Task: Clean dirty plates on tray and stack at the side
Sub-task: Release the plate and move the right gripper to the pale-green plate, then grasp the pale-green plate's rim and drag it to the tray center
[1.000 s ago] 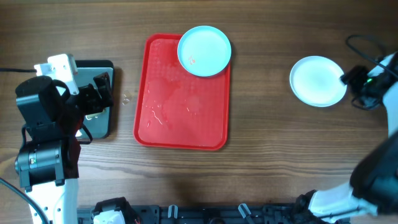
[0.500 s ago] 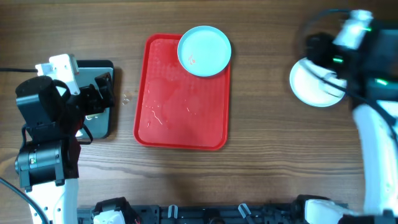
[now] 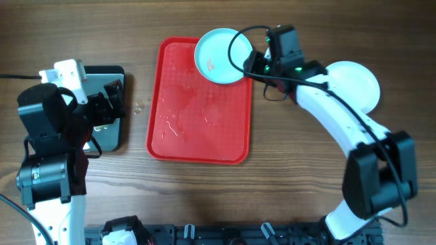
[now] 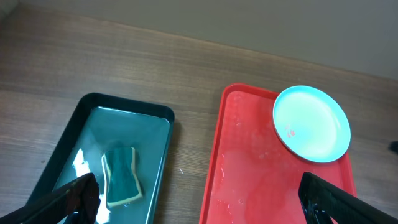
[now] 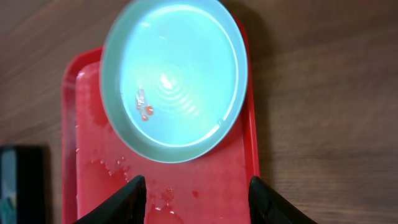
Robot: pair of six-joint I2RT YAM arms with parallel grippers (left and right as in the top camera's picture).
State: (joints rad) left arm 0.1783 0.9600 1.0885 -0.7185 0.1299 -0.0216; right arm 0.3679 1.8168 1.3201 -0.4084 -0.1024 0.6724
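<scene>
Your table (image 3: 293,184) held two plates in view, one pale turquoise plate (image 3: 223,56) and one whiter plate (image 3: 359,78), though the pictures could not show you whether any more lay under the whiter one. You had two trays before you: one red tray (image 3: 197,139) and one black tray (image 4: 149,140), the latter carrying a single sponge (image 4: 121,177). Two arms worked your table, one left arm (image 3: 51,136) and one right arm (image 3: 340,122).

Bright, even light; soft glare on turquoise plate (image 5: 180,56) and black tray (image 4: 149,146); sharp focus.
</scene>
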